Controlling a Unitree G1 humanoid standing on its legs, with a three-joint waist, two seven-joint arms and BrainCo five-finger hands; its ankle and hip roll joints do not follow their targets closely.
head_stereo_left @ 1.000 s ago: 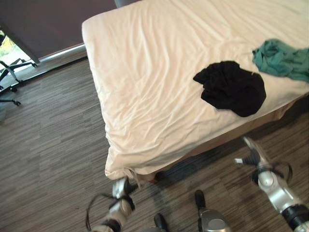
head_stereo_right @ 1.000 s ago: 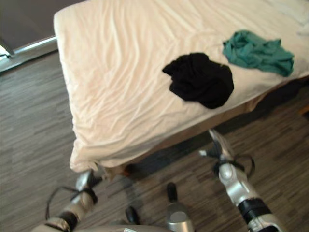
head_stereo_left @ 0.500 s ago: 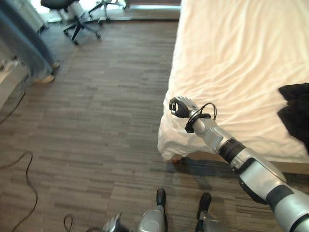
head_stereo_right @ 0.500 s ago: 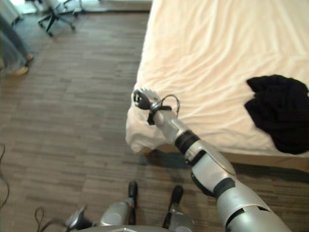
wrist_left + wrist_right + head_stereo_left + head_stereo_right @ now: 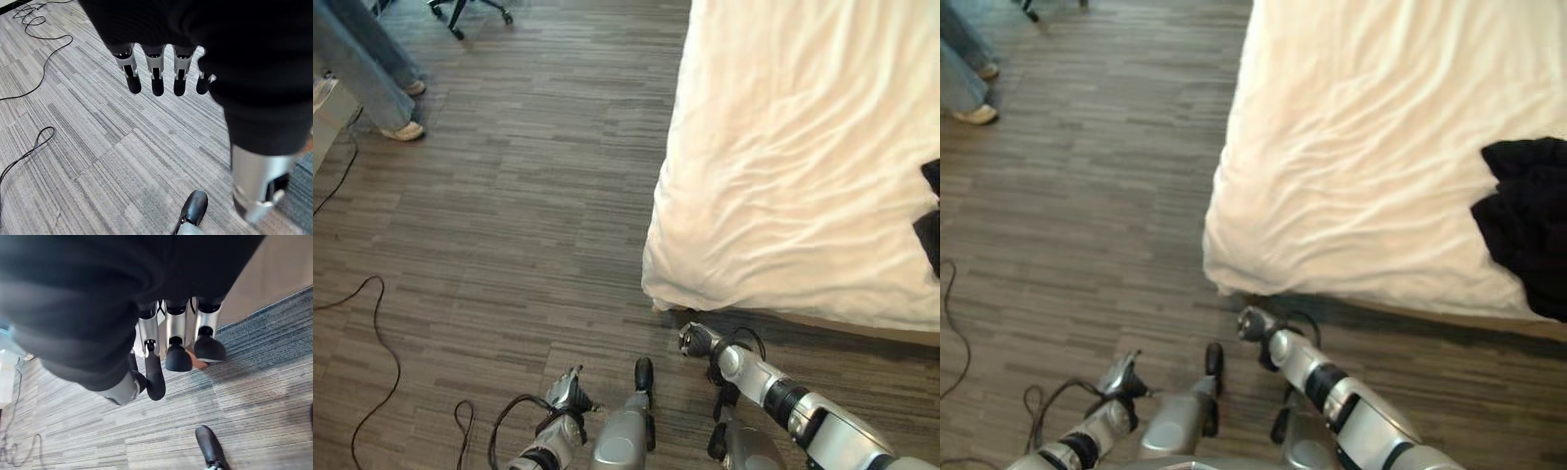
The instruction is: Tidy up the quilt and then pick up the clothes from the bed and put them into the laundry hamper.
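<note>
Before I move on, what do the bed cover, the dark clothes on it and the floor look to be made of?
The quilt looks like soft matte cream woven fabric, possibly cotton: it creases finely and drapes over the bed's corner. The black clothes look like limp matte cloth, bunched in folds; the fibre can't be told. The floor looks like grey streaked carpet, probably in tiles, with a matte, fibrous surface.

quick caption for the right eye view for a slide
Both hands low over the floor, the right hand just below the cream quilt's corner; black clothes lie at the bed's right edge.
</note>
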